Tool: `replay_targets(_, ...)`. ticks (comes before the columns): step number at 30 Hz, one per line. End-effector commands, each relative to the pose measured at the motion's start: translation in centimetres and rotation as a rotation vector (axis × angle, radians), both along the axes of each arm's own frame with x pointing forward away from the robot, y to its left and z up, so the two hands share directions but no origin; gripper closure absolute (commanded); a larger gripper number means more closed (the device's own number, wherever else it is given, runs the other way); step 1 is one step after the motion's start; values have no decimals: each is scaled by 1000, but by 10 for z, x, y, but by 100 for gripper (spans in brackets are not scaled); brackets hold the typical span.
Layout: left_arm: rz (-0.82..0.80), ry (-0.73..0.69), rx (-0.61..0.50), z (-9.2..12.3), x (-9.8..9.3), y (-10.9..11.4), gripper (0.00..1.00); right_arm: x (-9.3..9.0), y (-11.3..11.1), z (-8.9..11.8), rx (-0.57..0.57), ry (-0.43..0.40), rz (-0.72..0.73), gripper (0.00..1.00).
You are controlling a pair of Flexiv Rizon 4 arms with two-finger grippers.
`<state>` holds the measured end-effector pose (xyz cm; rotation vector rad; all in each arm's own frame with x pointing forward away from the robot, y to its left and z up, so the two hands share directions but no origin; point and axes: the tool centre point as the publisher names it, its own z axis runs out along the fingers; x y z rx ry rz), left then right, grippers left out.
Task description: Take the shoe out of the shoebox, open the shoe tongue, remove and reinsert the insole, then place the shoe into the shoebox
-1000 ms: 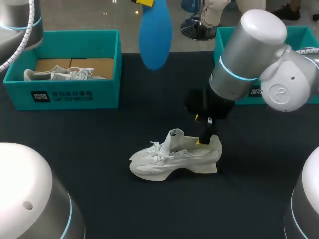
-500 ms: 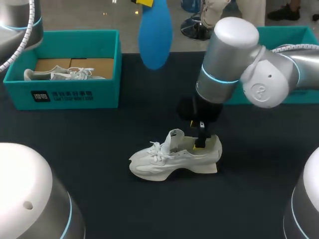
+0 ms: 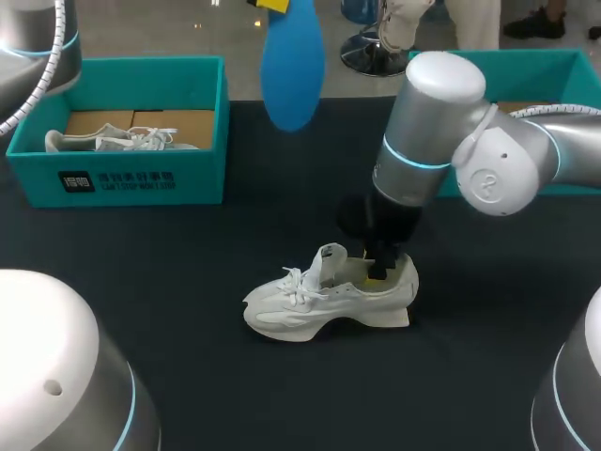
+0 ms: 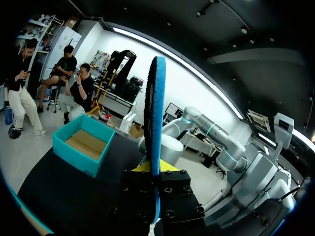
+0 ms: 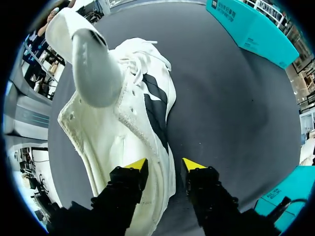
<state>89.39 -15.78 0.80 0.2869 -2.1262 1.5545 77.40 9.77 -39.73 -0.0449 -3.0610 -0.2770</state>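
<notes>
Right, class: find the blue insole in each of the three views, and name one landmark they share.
Head view: the blue insole hangs over the table's far edge, near the middle.
Left wrist view: edge-on, gripped in the left end effector.
Right wrist view: not in it.
Shared landmark: the teal shoebox on the robot's right, seen in all three.

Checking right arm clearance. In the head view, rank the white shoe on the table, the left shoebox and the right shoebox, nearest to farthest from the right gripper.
1. white shoe, right at the right gripper, in the middle.
2. right shoebox, behind the arm, far right.
3. left shoebox, far left corner.
</notes>
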Motion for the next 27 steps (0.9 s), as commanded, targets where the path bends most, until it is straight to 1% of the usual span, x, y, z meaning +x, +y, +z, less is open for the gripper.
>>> replay_targets(1,-3,0,0,0,1,0,100,-2,-3,1,4,-2,-2,100)
replay_targets(10,-3,0,0,0,1,0,100,-4,0,14,2,-14,-1,100)
replay_targets(15,-3,0,0,0,1,0,100,-5,-3,29,20,-9,-17,100)
replay_targets(19,-3,0,0,0,1,0,100,-6,-8,55,38,-13,-37,100)
replay_targets(24,-3,0,0,0,1,0,100,-4,-19,95,54,-32,-83,100)
replay_targets(27,-3,0,0,0,1,0,100,-3,-20,110,35,-44,-95,100)
